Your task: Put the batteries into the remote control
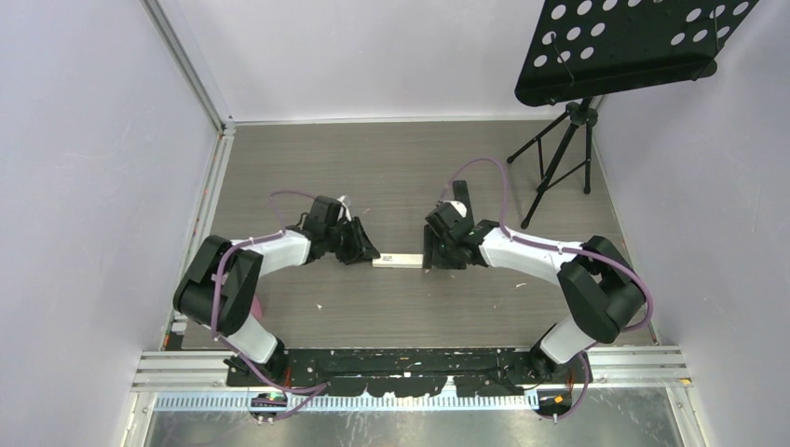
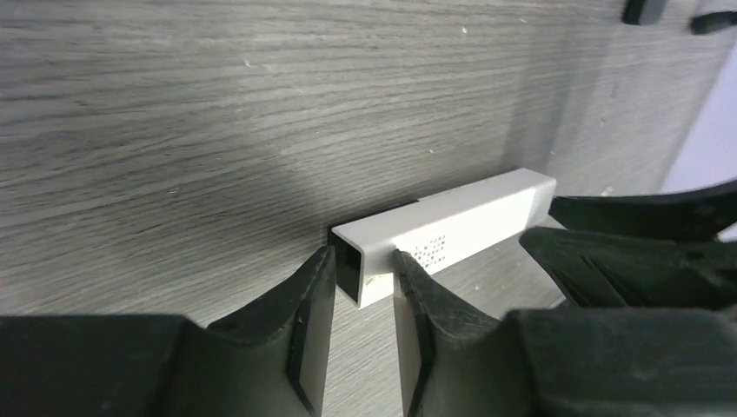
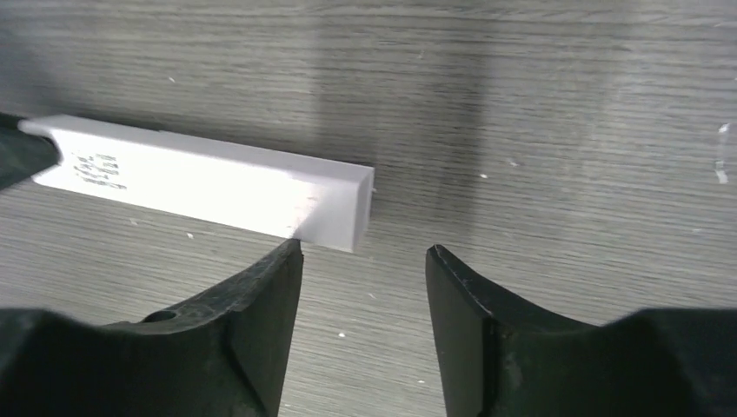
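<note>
- Left claw (image 2: 361,261): nearly closed, its two black fingers (image 2: 308,295) pinch one end of the remote control (image 2: 461,221), one finger on each long side.
- The gripped end of the remote is an open square mouth, dark inside; can't tell what is in it.
- Right claw (image 3: 363,248): jaws apart, nothing between them, only bare desk shows in the gap.
- Right wrist view: the remote's closed end sits just ahead of the jaws, nearer the picture-left finger (image 3: 261,304). That fingertip is right at the remote's lower edge; can't tell if it touches.
- Remote control: a long white rectangular bar lying flat on the desk (image 1: 391,168), mid-desk, lengthwise between the two claws.
- It has a small patch of dark print on its upper face near the left claw's end.
- Top view: left claw at the remote's left end, right claw at its right end. Both arms reach inward from the near edge with their elbows out to the sides.
- Left wrist view: the black bulk of the right claw shows at the far end of the remote, low to the desk.
- Desk: grey wood-grain surface with a few small pale specks scattered on it.
- Black perforated music stand (image 1: 624,42) on a tripod (image 1: 559,163) at the far right corner of the desk, well apart from the remote.
- Purple cables (image 1: 484,168) loop over both arms.
- Pale walls close in the desk on the left, back and right.
</note>
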`<state>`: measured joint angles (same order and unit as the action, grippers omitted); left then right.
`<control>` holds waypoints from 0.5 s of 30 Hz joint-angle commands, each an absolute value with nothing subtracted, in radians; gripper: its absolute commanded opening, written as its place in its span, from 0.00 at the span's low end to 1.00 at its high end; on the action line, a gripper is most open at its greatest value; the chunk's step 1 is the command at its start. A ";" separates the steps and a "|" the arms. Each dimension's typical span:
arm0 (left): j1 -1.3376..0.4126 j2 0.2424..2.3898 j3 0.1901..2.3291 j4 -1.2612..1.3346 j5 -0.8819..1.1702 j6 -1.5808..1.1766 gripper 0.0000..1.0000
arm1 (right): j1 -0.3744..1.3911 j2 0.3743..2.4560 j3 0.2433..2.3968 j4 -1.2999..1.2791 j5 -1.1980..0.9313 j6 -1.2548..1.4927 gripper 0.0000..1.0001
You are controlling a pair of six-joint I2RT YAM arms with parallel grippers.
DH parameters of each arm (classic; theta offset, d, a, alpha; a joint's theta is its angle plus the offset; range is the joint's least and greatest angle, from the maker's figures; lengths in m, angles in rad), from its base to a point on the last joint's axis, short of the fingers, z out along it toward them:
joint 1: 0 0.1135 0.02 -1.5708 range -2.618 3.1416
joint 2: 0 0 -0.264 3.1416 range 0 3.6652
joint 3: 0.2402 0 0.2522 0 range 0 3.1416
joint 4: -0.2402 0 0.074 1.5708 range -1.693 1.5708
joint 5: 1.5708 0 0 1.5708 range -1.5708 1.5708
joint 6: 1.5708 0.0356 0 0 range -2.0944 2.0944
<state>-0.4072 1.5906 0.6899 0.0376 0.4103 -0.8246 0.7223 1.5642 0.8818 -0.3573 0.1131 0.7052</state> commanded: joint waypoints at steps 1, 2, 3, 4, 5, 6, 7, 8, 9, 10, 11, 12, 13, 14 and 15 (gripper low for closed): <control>-0.413 1.562 0.804 -0.252 0.209 -0.700 0.38 | 0.723 1.503 0.936 -0.401 0.152 0.520 0.66; -0.413 1.557 0.828 -0.276 0.187 -0.690 0.44 | 0.726 1.492 0.941 -0.384 0.125 0.478 0.70; -0.413 1.552 0.853 -0.308 0.163 -0.678 0.48 | 0.732 1.485 0.946 -0.369 0.107 0.442 0.72; -0.413 1.548 0.875 -0.330 0.141 -0.668 0.53 | 0.742 1.480 0.950 -0.348 0.099 0.401 0.73; -0.413 1.543 0.897 -0.352 0.119 -0.656 0.58 | 0.752 1.479 0.953 -0.327 0.085 0.356 0.73; -0.410 1.538 0.917 -0.377 0.098 -0.646 0.62 | 0.762 1.482 0.957 -0.309 0.070 0.296 0.74; -0.407 1.530 0.935 -0.400 0.079 -0.637 0.65 | 0.773 1.491 0.965 -0.295 0.056 0.251 0.74; -0.405 1.521 0.949 -0.421 0.064 -0.629 0.68 | 0.782 1.502 0.976 -0.287 0.041 0.211 0.74; -0.400 1.509 0.961 -0.439 0.053 -0.623 0.71 | 0.795 1.518 0.990 -0.283 0.025 0.167 0.74; -0.397 1.487 0.972 -0.459 0.042 -0.618 0.75 | 0.804 1.536 1.007 -0.287 0.015 0.130 0.74; -0.392 1.468 0.978 -0.476 0.033 -0.615 0.77 | 0.815 1.560 1.027 -0.301 -0.028 0.090 0.74; -0.389 1.451 0.988 -0.495 0.028 -0.611 0.78 | 0.827 1.576 1.047 -0.315 -0.049 0.052 0.74; -0.387 1.430 1.001 -0.517 0.023 -0.604 0.79 | 0.835 1.594 1.071 -0.326 -0.059 0.023 0.74; -0.385 1.410 1.009 -0.538 0.020 -0.597 0.79 | 0.844 1.608 1.093 -0.342 -0.059 0.007 0.74; -0.384 1.386 1.020 -0.562 0.013 -0.590 0.79 | 0.850 1.623 1.114 -0.367 -0.064 -0.020 0.74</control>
<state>-0.3950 1.4822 0.9581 -0.4404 0.0795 -0.6422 0.8219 1.5726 1.0225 -0.3450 0.0025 0.1638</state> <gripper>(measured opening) 0.786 0.741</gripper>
